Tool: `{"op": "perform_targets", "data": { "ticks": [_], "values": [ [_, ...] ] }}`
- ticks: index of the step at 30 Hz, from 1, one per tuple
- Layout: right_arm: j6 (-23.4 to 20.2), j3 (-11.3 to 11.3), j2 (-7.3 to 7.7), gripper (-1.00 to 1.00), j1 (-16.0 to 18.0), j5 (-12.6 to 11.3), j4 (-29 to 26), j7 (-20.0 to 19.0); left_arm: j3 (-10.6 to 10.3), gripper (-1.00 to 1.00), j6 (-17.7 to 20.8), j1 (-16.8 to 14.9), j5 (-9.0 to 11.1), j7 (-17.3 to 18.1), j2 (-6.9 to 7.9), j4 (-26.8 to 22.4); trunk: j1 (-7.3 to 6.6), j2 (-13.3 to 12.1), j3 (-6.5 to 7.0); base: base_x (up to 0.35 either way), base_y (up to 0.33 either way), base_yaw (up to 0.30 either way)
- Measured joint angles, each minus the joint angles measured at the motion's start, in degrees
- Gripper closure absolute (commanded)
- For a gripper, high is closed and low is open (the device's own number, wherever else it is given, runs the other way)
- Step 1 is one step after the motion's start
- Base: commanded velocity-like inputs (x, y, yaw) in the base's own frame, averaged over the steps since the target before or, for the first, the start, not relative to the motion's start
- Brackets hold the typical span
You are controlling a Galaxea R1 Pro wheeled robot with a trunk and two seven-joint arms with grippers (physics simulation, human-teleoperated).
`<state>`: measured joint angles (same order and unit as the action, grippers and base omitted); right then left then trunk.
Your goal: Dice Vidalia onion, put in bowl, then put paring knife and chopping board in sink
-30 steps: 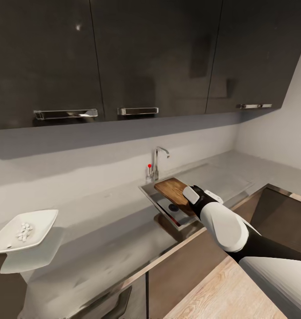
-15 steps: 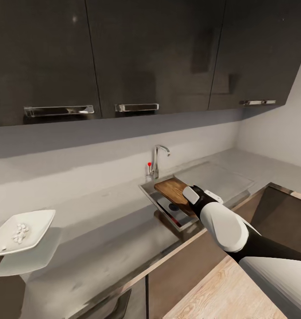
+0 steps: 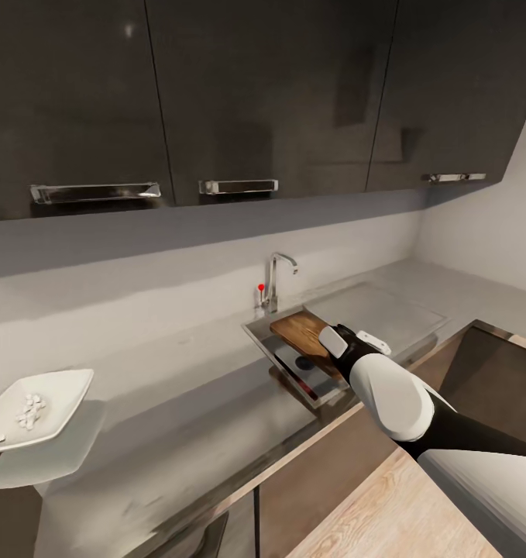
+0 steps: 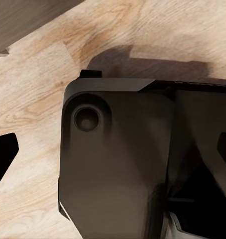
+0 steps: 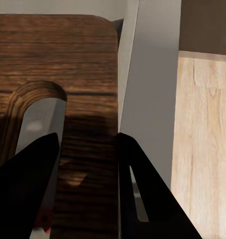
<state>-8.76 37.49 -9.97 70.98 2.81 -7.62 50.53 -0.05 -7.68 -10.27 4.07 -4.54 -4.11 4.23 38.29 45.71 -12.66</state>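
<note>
Over the sink [image 3: 272, 345], right pincer [image 3: 334, 339] grips the chopping board [image 3: 300, 332]; diced onion [image 3: 28, 411] already fills the bowl [image 3: 65, 385]; release remains.

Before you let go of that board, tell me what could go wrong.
The right gripper holds the chopping board tilted over the sink. Released here, it may drop onto the knife lying in the basin. Its far end sits close to the tap and might knock it.

chopping board [image 3: 300, 332] partly hides paring knife in sink [image 3: 260, 339].
</note>
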Motion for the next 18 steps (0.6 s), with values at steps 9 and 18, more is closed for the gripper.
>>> {"op": "perform_targets", "data": {
  "ticks": [9, 18],
  "values": [
    [0.0, 0.0, 0.00, 1.00, 0.0, 0.0, 0.0, 0.0, 0.1, -1.00, 0.0, 0.0, 0.1, 0.0, 0.07, 0.0, -0.01, 0.0, 0.00, 0.055, 0.000, 0.000],
    [0.0, 0.0, -0.01, 1.00, 0.0, 0.0, 0.0, -0.1, 0.2, -1.00, 0.1, 0.0, 0.1, -0.1, 0.05, 0.0, 0.00, 0.0, 0.00, 0.007, 0.000, 0.168]
  ]
}}
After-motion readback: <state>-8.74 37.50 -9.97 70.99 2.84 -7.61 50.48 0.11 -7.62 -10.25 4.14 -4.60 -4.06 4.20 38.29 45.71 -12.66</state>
